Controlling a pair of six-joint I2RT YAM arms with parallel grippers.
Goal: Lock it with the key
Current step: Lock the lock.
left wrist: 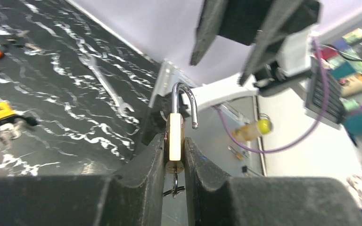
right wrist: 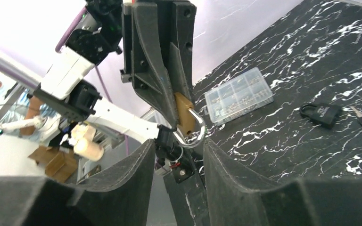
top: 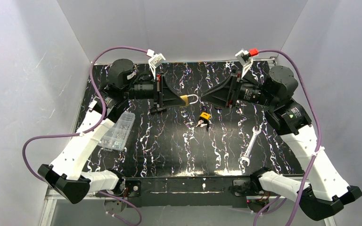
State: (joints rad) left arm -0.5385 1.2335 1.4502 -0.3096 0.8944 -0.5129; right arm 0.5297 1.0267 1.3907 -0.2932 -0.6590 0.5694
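Brass padlock (top: 185, 100), shackle (left wrist: 187, 100) open, up off the counter (top: 169, 146), body pinched flat in the left claw (left wrist: 174, 143). Small, rigid, slick metal, probably weighty; best gripped on flat sides. Right claw (right wrist: 176, 147) spread, just beside the shackle.

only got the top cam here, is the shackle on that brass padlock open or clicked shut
observer: open. The left wrist view shows the shackle with one leg swung free of the brass padlock, which the left gripper clamps by its body.
operator: key in it
observer: looks so. A small dark key hangs from the underside of the body.
operator: right gripper on the shackle
observer: not gripping. The right wrist view shows the right gripper with its jaws open and the shackle just ahead of the gap.
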